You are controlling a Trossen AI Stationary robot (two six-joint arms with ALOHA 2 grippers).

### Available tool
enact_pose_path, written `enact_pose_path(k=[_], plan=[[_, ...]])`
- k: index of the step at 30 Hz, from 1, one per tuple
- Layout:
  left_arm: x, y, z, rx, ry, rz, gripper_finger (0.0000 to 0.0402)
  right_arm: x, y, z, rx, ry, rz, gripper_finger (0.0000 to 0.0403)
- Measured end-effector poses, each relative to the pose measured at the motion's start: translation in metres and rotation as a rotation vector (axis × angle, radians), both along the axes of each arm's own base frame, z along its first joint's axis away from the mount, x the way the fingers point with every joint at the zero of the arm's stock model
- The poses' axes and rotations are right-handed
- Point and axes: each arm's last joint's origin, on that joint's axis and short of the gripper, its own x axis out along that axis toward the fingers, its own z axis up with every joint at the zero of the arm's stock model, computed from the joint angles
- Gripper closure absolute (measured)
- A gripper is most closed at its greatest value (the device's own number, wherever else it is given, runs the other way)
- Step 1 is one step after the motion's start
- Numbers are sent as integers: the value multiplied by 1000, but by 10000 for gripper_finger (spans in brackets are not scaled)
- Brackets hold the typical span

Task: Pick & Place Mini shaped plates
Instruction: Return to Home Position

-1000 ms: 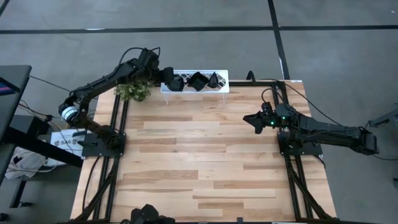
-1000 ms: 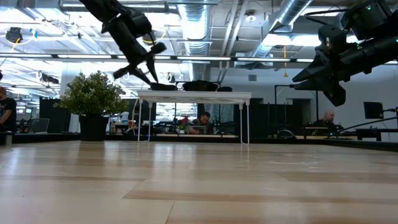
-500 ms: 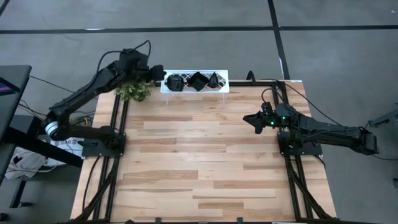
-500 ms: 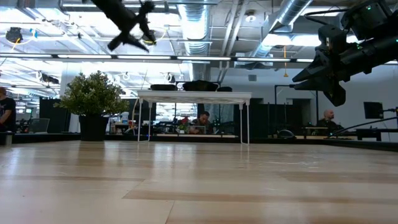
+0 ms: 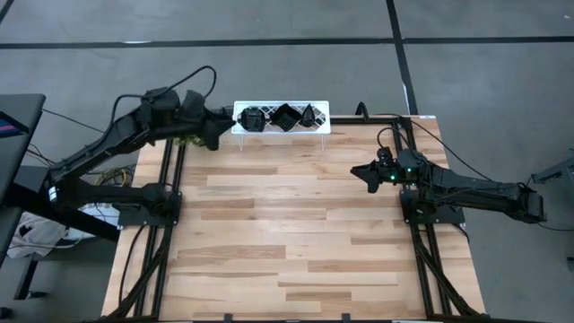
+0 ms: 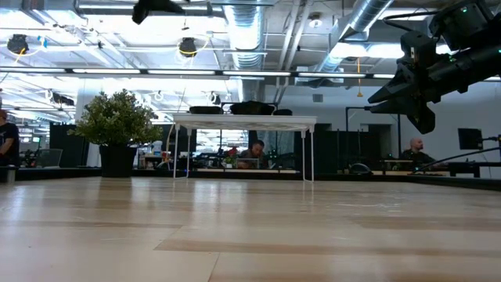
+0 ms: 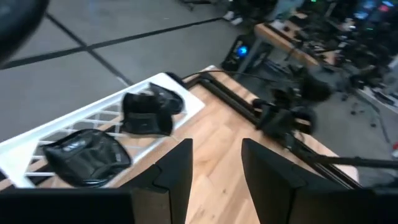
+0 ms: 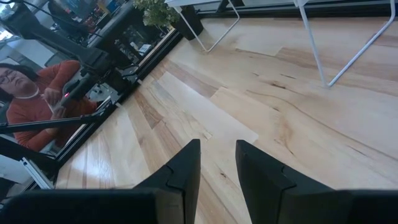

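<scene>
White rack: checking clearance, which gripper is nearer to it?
Left. The left gripper hovers just beyond the rack's left end; the right gripper hangs farther off, over the table's right side.

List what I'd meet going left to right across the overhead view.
The left gripper → rounded plates → square plates → teardrop plates, all three on the white rack → the right gripper.
</scene>
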Motion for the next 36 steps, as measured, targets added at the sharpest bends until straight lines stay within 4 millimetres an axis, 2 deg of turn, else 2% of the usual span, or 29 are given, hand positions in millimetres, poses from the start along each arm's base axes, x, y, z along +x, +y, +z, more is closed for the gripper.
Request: enact_pose_path(k=[5,7,12,18,23,29,36], plan=[[-4,-20,7,14,-37,-73,263,0,0,0,14,-5,-4,305],[-4,-31,2,10,-67,-86,263,0,1,0,13,-10,2,305],[-7,-63,-36,-5,-189,-82,262,3,3,6,-40,-54,40,305],[-33,-92,-79,-20,-307,-198,262,7,8,16,-107,-152,93,305],[-58,-99,-103,-12,-352,-182,262,9,14,20,-160,-173,148,305],[-85,-101,-119,27,-434,-219,262,10,19,19,-177,-170,190,305],[-103,-105,-150,23,-484,-265,262,10,20,19,-208,-158,175,305]])
